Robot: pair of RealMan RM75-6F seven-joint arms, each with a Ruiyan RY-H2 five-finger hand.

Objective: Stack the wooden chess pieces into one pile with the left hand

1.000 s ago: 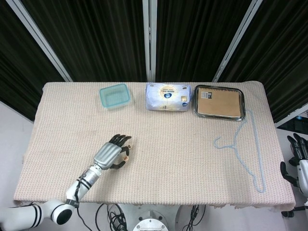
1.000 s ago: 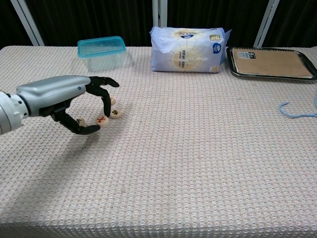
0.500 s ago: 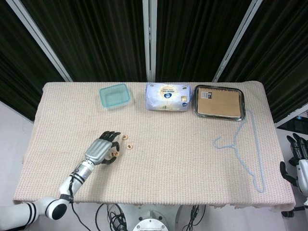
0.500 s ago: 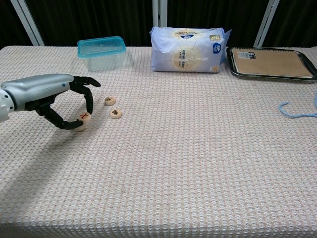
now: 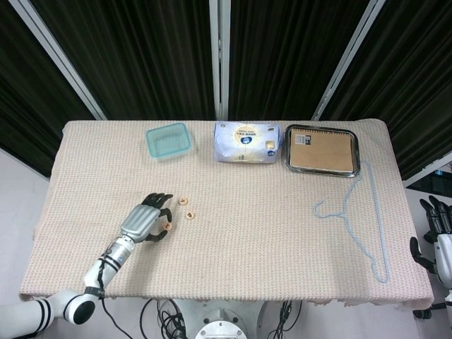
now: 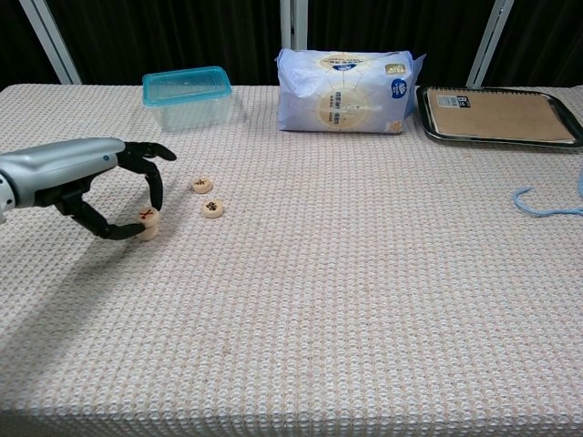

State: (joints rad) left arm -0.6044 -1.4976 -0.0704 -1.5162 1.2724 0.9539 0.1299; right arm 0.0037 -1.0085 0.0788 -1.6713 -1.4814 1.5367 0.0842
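- A short stack of wooden chess pieces [image 6: 148, 222], red mark on top, stands on the bench [image 6: 364, 300] at its left.
- The left robot hand [image 6: 109, 182] pinches that stack between thumb and fingertip.
- Two loose pieces [image 6: 208, 197] lie just beside it.
- The right robot hand [image 5: 436, 229] hangs off the bench edge, fingers apart, holding nothing.

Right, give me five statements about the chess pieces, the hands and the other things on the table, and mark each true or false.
1. The left hand pinches a red-marked chess piece. True.
2. Two loose chess pieces lie right of that hand. True.
3. The tissue pack sits in the metal tray. False: it lies on the cloth beside the tray.
4. The teal container holds a chess piece. False: nothing shows inside it.
5. The right hand rests on the blue hanger. False: it hangs off the table's edge.
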